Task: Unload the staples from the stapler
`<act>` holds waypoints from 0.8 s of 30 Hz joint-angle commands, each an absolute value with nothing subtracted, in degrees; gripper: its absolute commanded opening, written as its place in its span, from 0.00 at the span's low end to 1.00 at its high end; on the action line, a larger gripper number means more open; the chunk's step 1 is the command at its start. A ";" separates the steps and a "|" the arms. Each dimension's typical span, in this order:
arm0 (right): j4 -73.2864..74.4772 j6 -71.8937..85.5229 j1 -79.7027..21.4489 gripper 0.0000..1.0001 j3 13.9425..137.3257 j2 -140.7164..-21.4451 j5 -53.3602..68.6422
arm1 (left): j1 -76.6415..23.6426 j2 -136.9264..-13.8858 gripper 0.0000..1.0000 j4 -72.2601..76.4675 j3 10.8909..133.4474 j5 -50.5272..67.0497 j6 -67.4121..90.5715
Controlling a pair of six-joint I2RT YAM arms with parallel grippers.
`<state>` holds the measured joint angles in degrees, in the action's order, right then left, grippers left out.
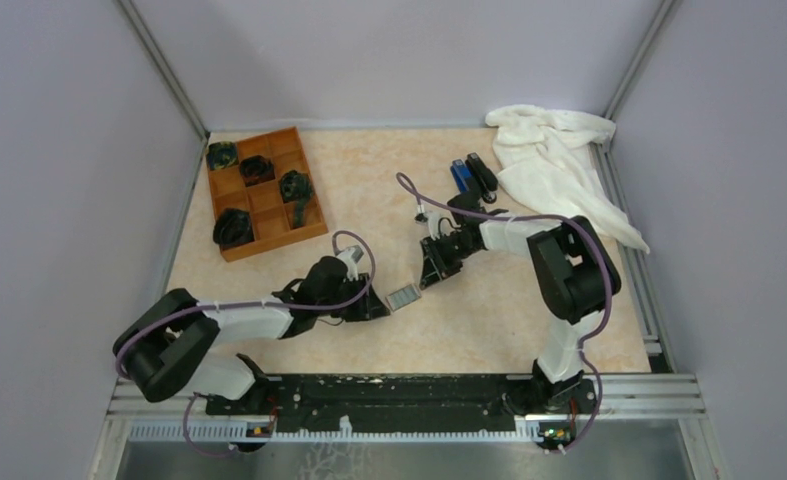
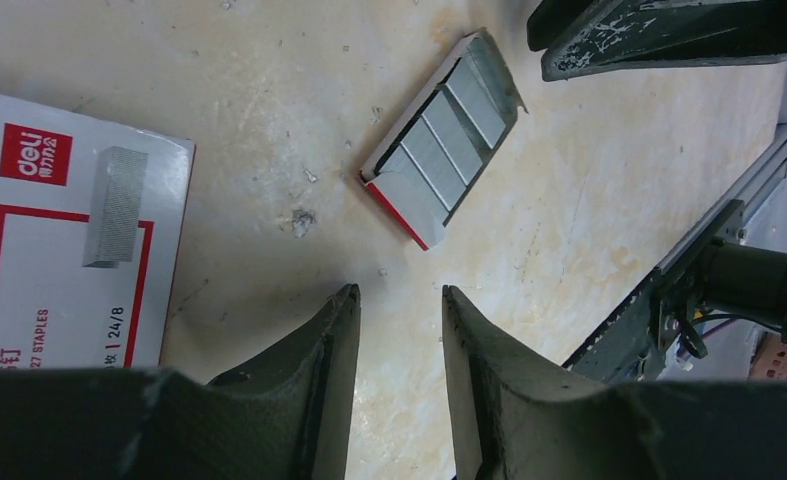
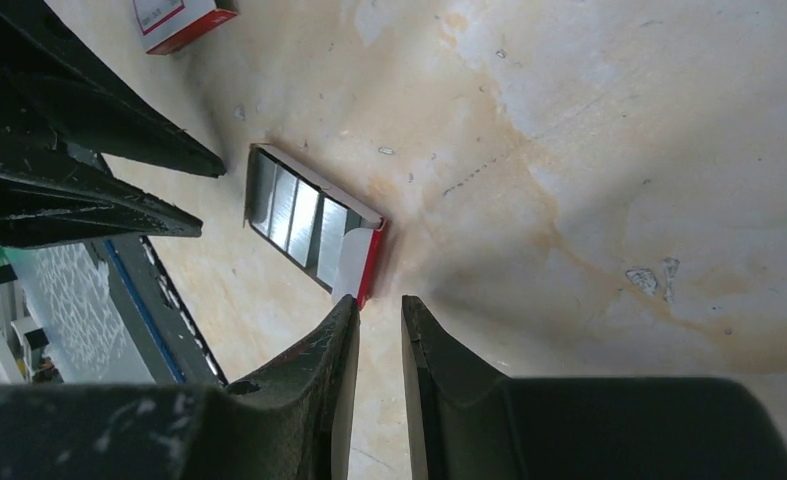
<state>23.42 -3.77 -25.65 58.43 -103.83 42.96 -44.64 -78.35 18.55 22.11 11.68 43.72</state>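
Black stapler [image 1: 482, 176] sits way back, long axis running near-to-far. Left gripper [image 2: 399, 295] and right gripper [image 3: 379, 305]: 2 narrow gaps, gripping nothing.

top view wide; 2 wrist views close, share staple tray [image 2: 439, 140]

I'm looking into a robotics lab cell: plain lilac panels [image 1: 59, 150] in aluminium framing [image 1: 167, 75] box in a beige marbled tabletop [image 1: 369, 190], with a black mounting rail [image 1: 399, 392] along its near edge.
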 commanded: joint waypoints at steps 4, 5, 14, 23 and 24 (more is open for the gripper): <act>21.07 -1.58 -26.66 0.23 59.41 -106.76 42.86 | -44.80 -83.20 0.39 17.42 26.18 11.84 42.72; 20.95 -1.24 -26.71 0.23 59.41 -107.05 43.41 | -44.80 -83.78 0.39 17.60 26.45 11.96 42.65; 19.56 0.65 -28.06 0.24 59.05 -108.24 42.84 | -44.74 -85.81 0.33 17.48 27.08 12.10 41.98; 19.80 0.64 -30.15 0.18 59.11 -108.29 36.93 | -44.74 -86.25 0.31 16.29 27.85 11.43 41.03; 19.98 0.50 -30.30 0.17 59.17 -108.24 36.03 | -44.74 -86.35 0.30 16.19 27.97 11.38 40.92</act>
